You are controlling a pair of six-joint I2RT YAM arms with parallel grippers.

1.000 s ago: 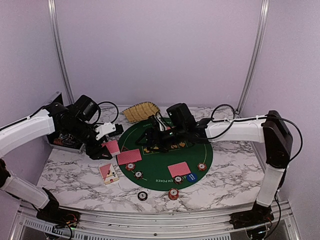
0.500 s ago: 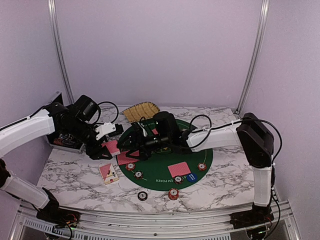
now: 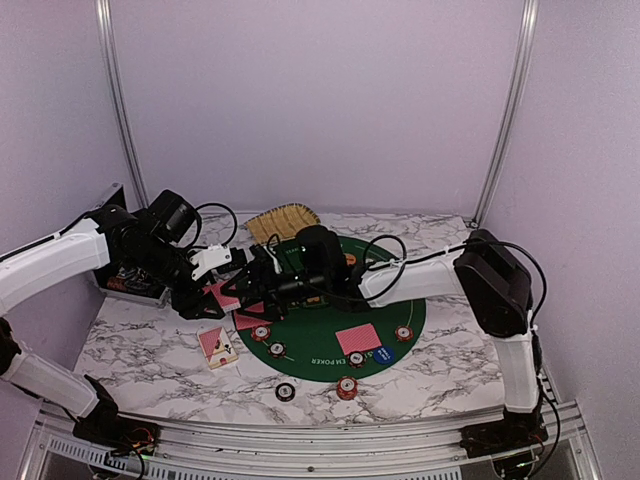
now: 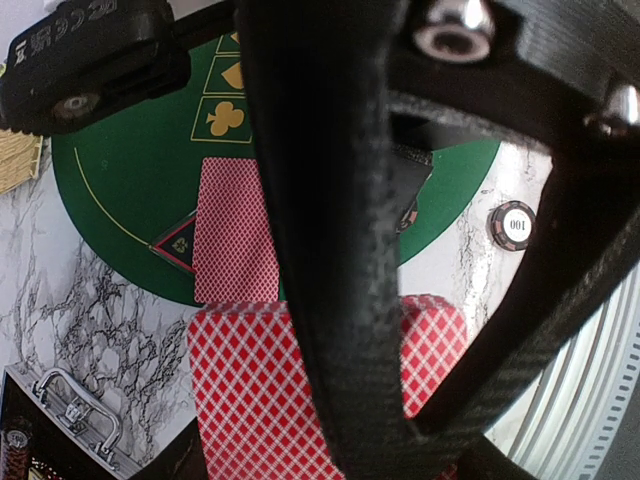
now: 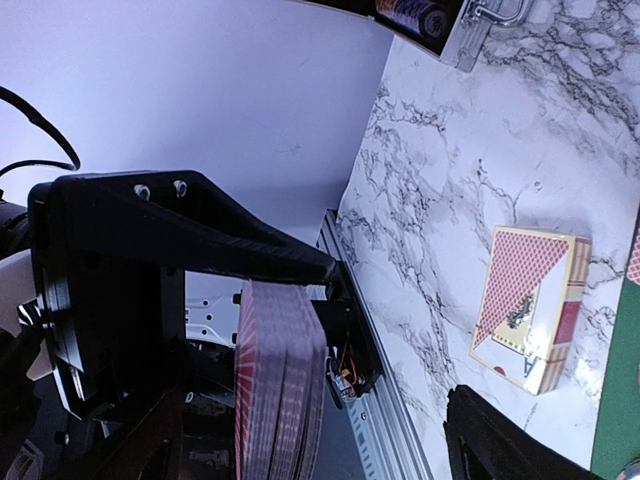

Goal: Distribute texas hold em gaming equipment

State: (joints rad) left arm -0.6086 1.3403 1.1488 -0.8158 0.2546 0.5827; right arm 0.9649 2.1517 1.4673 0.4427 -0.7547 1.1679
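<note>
My left gripper (image 3: 215, 293) is shut on a deck of red-backed cards (image 3: 226, 294) held just off the left edge of the green round mat (image 3: 318, 338). The left wrist view shows the deck (image 4: 240, 400) in that gripper (image 4: 345, 420). My right gripper (image 3: 254, 287) is open and reaches across the mat to the deck. In the right wrist view the deck (image 5: 280, 390) stands edge-on between its fingers (image 5: 495, 440). Dealt cards (image 3: 254, 318) (image 3: 358, 338), striped chips (image 3: 346, 386), a dark chip (image 3: 285, 391) and a blue button (image 3: 382, 352) lie around the mat. A black triangular button (image 4: 176, 243) peeks from under a card.
A card box (image 3: 217, 346) lies on the marble left of the mat, and also shows in the right wrist view (image 5: 530, 308). A black metal case (image 3: 125, 281) stands open at the far left. A yellow woven basket (image 3: 282, 222) sits behind the mat.
My right arm has swung left across the mat until its open gripper reaches the deck. My left gripper has stayed in place with the deck in it.
</note>
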